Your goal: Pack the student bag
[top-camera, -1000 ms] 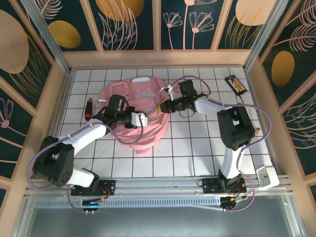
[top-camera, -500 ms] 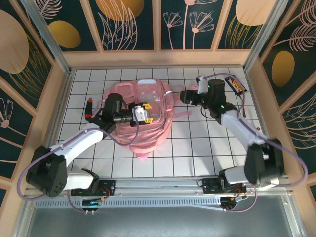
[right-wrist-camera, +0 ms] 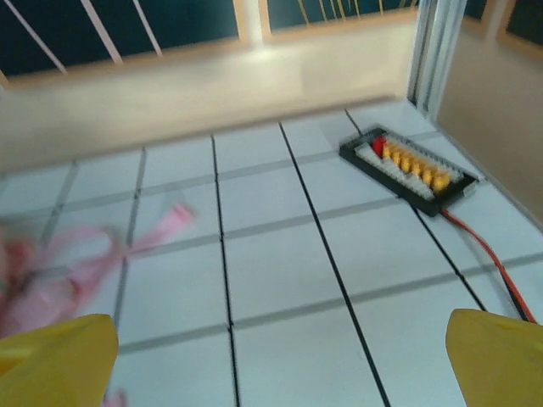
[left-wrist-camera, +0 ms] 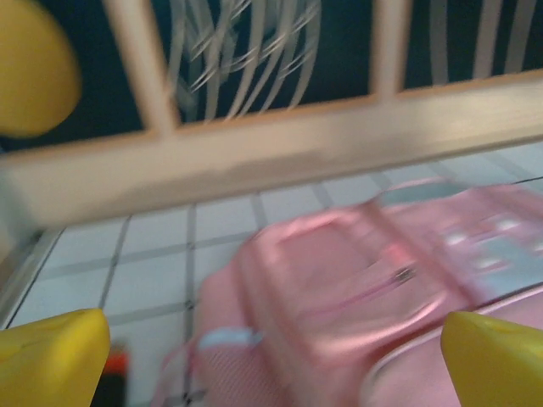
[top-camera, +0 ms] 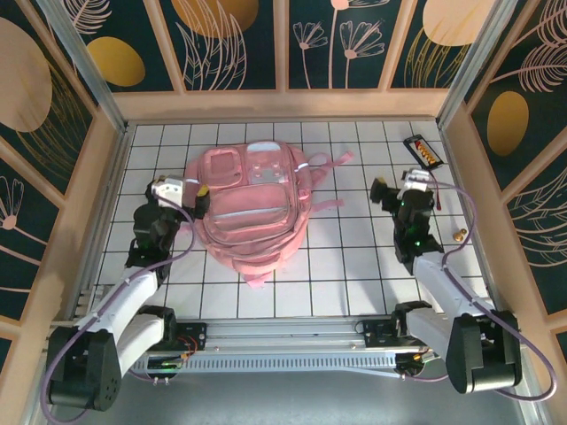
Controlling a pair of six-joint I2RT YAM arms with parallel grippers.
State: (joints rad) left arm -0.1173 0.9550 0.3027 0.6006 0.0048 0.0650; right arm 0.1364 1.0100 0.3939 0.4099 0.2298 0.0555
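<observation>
The student bag (top-camera: 252, 208) lay flat on the gridded tabletop (top-camera: 354, 257), toward the back and between the two arms. Its straps (right-wrist-camera: 51, 271) were a pink blur in the right wrist view. The left end effector (top-camera: 182, 188) and right end effector (top-camera: 399, 189) gaped wide and empty, their yellow fingertips (left-wrist-camera: 51, 356) cropped at the corners of the wrist views.

bright, even; wrist views seemingly motion-blurred

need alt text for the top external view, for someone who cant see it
A large pink student bag lies flat on a white gridded table, front facing up, straps trailing right. The left gripper hangs open beside its left edge; the right gripper, open too, is apart from it, near a black connector board.
</observation>
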